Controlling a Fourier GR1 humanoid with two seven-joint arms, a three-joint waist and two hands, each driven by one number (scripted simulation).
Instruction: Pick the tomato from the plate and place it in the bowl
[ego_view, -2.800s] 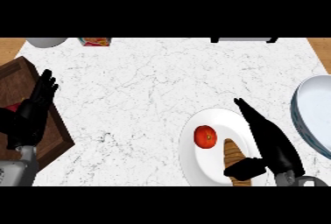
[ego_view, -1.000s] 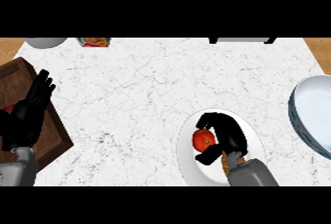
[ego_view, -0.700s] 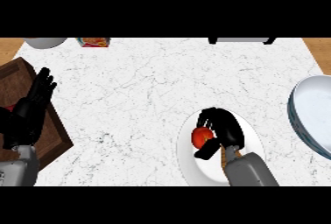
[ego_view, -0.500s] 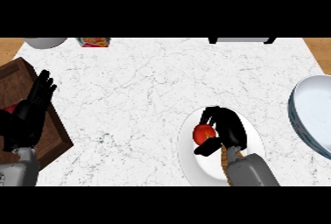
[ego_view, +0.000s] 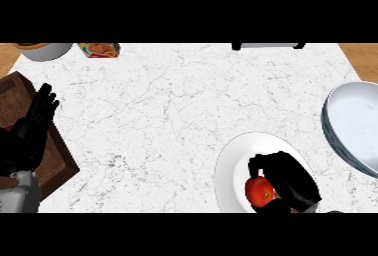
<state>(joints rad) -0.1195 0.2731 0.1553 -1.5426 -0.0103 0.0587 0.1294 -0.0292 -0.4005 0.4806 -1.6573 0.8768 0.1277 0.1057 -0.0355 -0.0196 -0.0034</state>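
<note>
A red tomato (ego_view: 258, 190) sits low over the white plate (ego_view: 235, 167) at the lower right of the counter. My right hand (ego_view: 288, 179) is curled round the tomato's right side, with the fingers over its top and the thumb at its lower side. The pale grey bowl (ego_view: 354, 125) lies at the right edge, cut off by the view, a little up and to the right of the plate. My left hand (ego_view: 29, 132) rests open at the left edge, fingers up.
A dark wooden board (ego_view: 33, 145) lies under my left hand at the left edge. At the back stand a small white bowl (ego_view: 43, 50), a colourful box (ego_view: 100, 49) and a dark-framed object (ego_view: 266, 45). White marble counter (ego_view: 170, 110) spreads between.
My right hand came down onto the plate, closed round the tomato, and has drawn back toward the lower edge with it. The left hand has stayed put.
</note>
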